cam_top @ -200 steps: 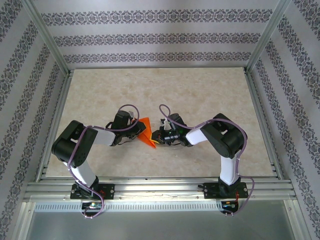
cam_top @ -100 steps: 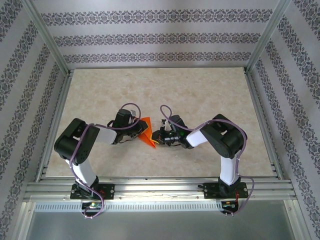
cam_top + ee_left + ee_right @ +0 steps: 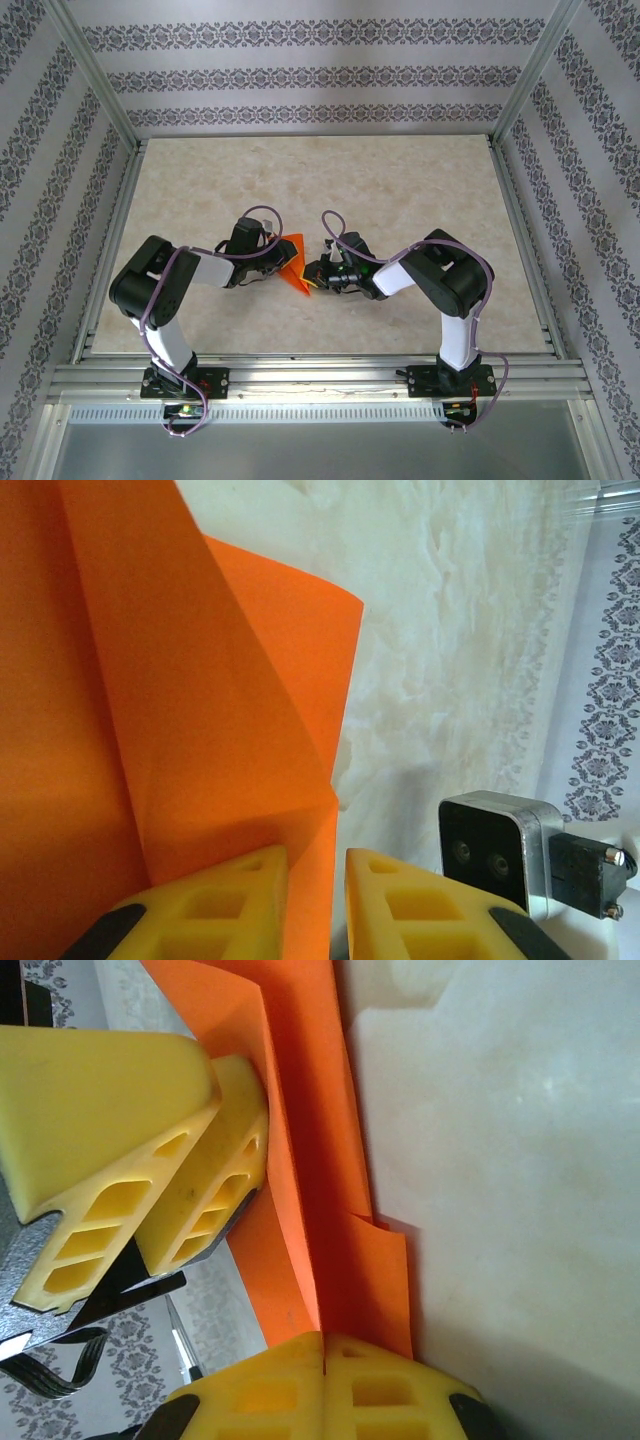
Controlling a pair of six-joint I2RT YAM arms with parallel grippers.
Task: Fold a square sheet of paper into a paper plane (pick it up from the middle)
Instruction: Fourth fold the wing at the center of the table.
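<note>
1. Nearest, the rail (image 3: 320, 372) at the near edge of the table (image 3: 400, 180) carries the left arm (image 3: 160, 300) and the right arm (image 3: 455, 290). Both bend inward so the wrists meet low over the middle. That lets each work one side of the same small piece.
2. The right gripper (image 3: 325, 1345) has its jaws clenched flat together on the sheet of paper (image 3: 310, 1160), whose orange layers run straight into the seam between the pads. It looks like the anchor, pinning the folded layers so the crease cannot spring open.
3. Facing it, the left gripper (image 3: 316, 865) has its jaws released and standing slightly apart. A paper edge rises in the gap, with a sliver of space beside it. I judge it is letting go after pressing a fold, or readying a fresh hold.
4. The sheet lies low between the two grippers, partly folded, with one flap lying over a larger panel along a slanted crease. I cannot tell whether its lowest edge touches the table. It is not yet a narrow dart, so the folding seems about midway.
5. Beyond, the pale table runs to the patterned back wall (image 3: 320, 70).
</note>
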